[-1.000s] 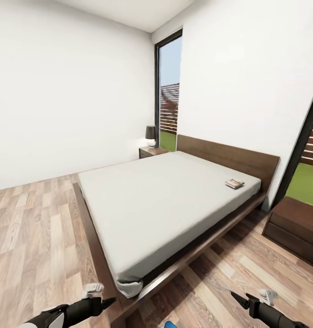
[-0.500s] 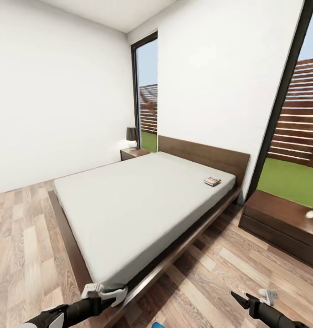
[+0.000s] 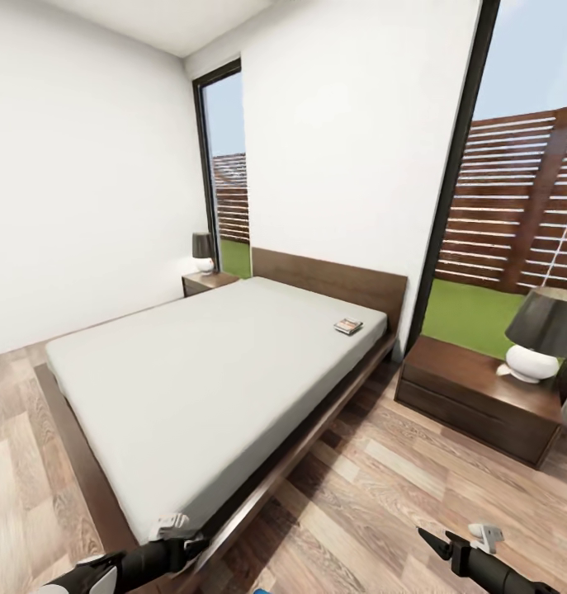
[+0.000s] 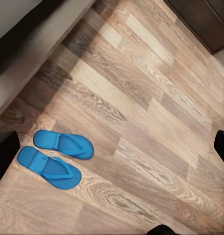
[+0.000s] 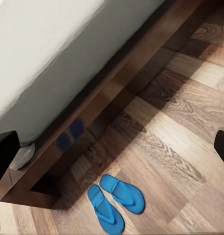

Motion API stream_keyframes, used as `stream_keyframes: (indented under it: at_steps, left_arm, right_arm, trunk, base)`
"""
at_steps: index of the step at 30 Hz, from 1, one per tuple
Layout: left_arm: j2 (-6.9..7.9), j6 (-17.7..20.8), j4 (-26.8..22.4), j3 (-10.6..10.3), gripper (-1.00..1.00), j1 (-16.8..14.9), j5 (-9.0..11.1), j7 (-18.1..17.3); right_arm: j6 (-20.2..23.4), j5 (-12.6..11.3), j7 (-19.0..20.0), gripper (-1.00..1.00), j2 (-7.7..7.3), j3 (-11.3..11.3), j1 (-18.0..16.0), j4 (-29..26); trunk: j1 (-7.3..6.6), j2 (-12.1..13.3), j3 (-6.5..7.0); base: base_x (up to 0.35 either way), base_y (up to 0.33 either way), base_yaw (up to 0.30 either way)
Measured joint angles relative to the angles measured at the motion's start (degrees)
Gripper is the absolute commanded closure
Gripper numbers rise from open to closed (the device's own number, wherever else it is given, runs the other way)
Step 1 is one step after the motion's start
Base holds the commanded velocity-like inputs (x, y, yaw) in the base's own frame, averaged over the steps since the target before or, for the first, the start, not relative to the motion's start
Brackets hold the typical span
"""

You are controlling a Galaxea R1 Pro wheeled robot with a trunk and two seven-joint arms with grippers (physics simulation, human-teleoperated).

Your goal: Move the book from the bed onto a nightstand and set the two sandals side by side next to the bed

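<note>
The book (image 3: 347,326) lies on the off-white mattress of the bed (image 3: 192,371), near the headboard on the right side. Two blue sandals (image 4: 56,155) lie side by side on the wood floor close to the bed's dark frame (image 5: 107,98); the right wrist view shows the pair of sandals (image 5: 114,201) near the bed's foot corner. One nightstand (image 3: 448,381) stands right of the bed, the other nightstand (image 3: 207,282) at the far side. My left gripper (image 3: 194,546) and right gripper (image 3: 425,539) hang low in front of me, both open and holding nothing.
A dark-shaded lamp with a white base (image 3: 541,334) stands on the right nightstand, and a smaller lamp (image 3: 202,250) on the far one. Tall glass windows (image 3: 514,181) show grass and a slatted fence. Plank floor (image 3: 415,487) runs between the bed and the right nightstand.
The camera has turned to the right, so the bed and book sit further left in the picture and the right nightstand with its lamp has come into view. Both arms keep their pose.
</note>
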Motion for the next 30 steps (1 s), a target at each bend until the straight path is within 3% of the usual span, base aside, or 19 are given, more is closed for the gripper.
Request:
stream_keyframes:
  at_steps: [30]
  left_arm:
    - [-0.07,0.00,0.00,0.00,-1.00,0.00,0.00,0.00]
  right_arm:
    - [0.00,-0.01,0.09,-1.00,0.09,0.02,0.00,-0.01]
  trunk:
    - [-6.59,12.04,5.39]
  base:
    - [0.000,0.000,-0.283]
